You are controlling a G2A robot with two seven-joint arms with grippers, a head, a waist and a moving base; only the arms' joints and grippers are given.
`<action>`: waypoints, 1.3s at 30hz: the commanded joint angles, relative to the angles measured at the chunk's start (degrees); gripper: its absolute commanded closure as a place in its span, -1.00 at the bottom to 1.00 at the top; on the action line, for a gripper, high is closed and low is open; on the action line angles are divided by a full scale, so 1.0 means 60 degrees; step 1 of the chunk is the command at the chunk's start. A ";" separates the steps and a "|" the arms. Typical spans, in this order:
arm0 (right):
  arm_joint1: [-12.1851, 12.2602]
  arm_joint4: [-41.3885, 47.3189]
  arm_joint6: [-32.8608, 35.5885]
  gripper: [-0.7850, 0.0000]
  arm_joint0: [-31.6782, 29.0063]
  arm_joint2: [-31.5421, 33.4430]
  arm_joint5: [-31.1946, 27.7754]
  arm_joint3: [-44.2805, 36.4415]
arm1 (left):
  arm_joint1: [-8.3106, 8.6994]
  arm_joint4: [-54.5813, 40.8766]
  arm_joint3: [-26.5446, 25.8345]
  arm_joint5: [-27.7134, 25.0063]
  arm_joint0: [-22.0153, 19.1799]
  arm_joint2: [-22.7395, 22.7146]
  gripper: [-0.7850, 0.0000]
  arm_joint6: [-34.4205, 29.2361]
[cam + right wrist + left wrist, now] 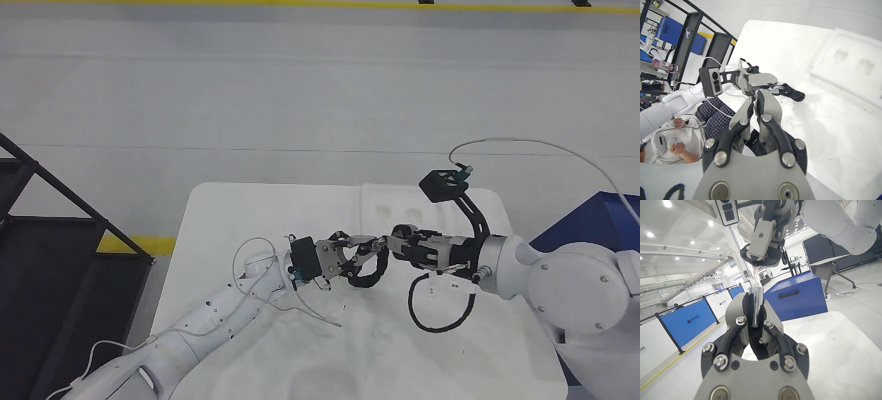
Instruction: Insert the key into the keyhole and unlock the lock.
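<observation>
The left gripper (pixel 754 309) is clamping the lock (pixel 756 296) mid-frame while the right gripper (pixel 756 258), pinching the key (pixel 755 276) above it, is risking a jam if it tilts.

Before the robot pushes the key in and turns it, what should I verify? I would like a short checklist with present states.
1. Left hand shut on the lock: ok.
2. Right hand shut on the key: ok.
3. Key tip at the lock's end, in line with it: ok.
4. Key fully in: not ok, most of the blade shows outside.
5. Key teeth turned the right way: cannot tell.
6. Both held above the table: ok.
</observation>
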 commanded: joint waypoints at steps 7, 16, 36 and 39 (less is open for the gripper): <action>0.0022 -0.0118 0.0107 1.00 0.0021 -0.0063 -0.0033 0.0013 | -0.0057 0.0149 -0.0011 -0.0167 0.0085 -0.0168 1.00 -0.0051; 0.0025 -0.0202 0.0217 1.00 0.0156 -0.0222 -0.0132 0.0052 | -0.0129 0.0321 -0.0003 -0.0269 0.0151 -0.0322 1.00 -0.0159; 0.0016 -0.1190 0.0456 1.00 0.0576 -0.0829 -0.0264 0.0017 | -0.0251 0.0522 -0.0078 -0.0698 0.0308 -0.0618 1.00 -0.0406; 0.0000 -0.1186 0.0392 1.00 0.0616 -0.0881 -0.0310 0.0045 | -0.0272 0.0429 -0.0070 -0.0850 0.0339 -0.0657 1.00 -0.0408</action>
